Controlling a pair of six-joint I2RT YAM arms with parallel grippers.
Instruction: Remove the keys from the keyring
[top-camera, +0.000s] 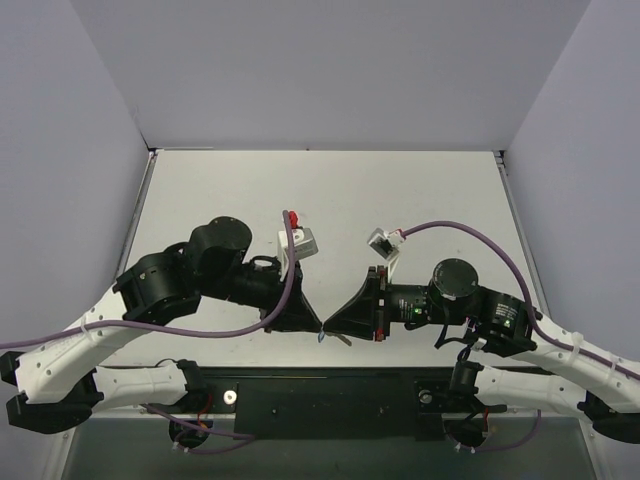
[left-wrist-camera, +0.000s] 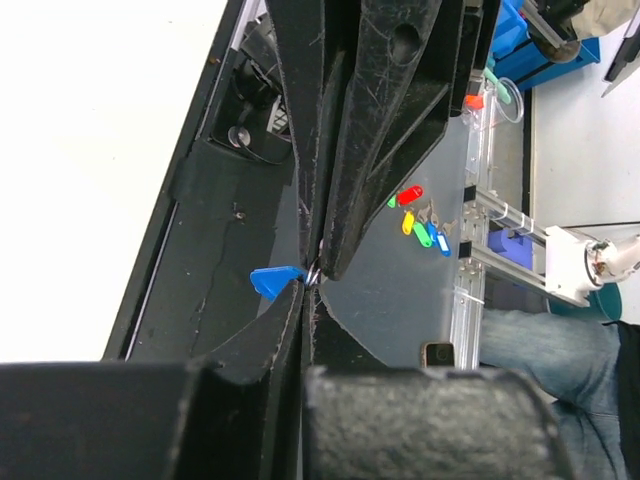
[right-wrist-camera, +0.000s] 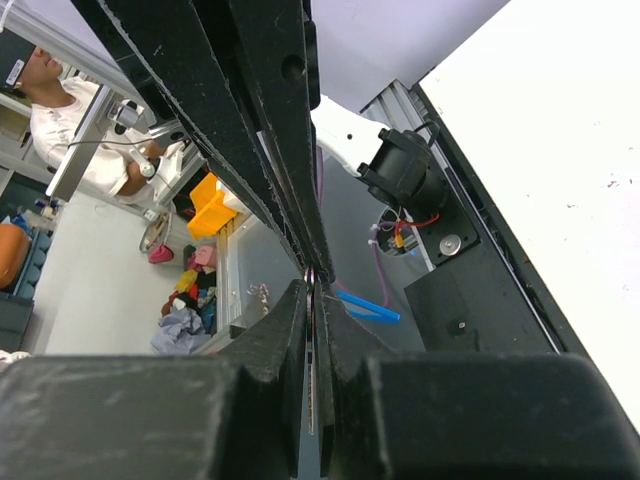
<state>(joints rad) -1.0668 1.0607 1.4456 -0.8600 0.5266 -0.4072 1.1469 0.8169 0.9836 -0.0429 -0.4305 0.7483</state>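
Over the near edge of the table my two grippers meet tip to tip. The left gripper (top-camera: 318, 325) (left-wrist-camera: 308, 282) is shut on the thin ring of the keyring, and its blue tag (left-wrist-camera: 272, 281) (right-wrist-camera: 366, 305) (top-camera: 320, 338) sticks out beside the fingertips. Facing it, the right gripper (top-camera: 330, 325) (right-wrist-camera: 310, 286) is shut on a thin silver metal strip (right-wrist-camera: 310, 276) seen edge-on between its pads, apparently a key. A small silver sliver (top-camera: 341, 340) shows just under the right fingertips. The rest of the keys is hidden by the fingers.
The white table (top-camera: 330, 200) stretches behind the grippers, walled on three sides. Below them lies the black base plate (top-camera: 320, 395) with both arm mounts. Off the table, several coloured key tags (left-wrist-camera: 420, 225) lie on a clear panel.
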